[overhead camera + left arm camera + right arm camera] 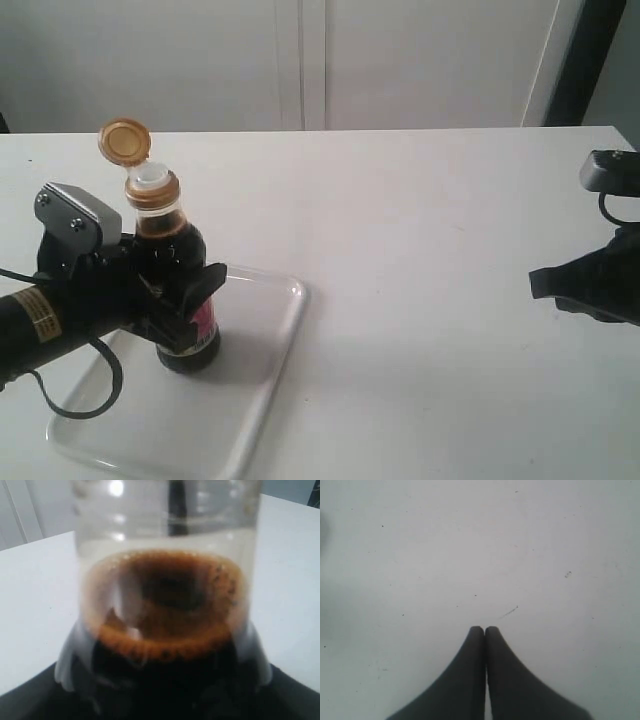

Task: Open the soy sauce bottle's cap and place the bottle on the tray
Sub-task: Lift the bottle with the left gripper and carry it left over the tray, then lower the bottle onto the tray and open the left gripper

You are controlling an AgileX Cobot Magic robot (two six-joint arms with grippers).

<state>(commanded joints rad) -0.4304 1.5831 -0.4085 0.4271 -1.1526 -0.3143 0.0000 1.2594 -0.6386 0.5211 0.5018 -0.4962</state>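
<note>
White tabletop [430, 300] carries the tray [285, 330]; with the left gripper [165, 300] clamped on the upright bottle [180, 250], cap [125, 141] open, confirm the base sits flat, then part the jaws slowly, leaving the right gripper [485, 630] closed and empty, well apart.

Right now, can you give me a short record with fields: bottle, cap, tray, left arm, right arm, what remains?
bottle: soy sauce bottle upright on the tray, toward its far side
cap: cap flipped open, hanging back on its hinge; white spout exposed
left arm: left gripper, jaws closed around the bottle body
right arm: right gripper, jaws shut, holding nothing, over bare table far from the tray
what remains: probably only releasing the bottle
</note>
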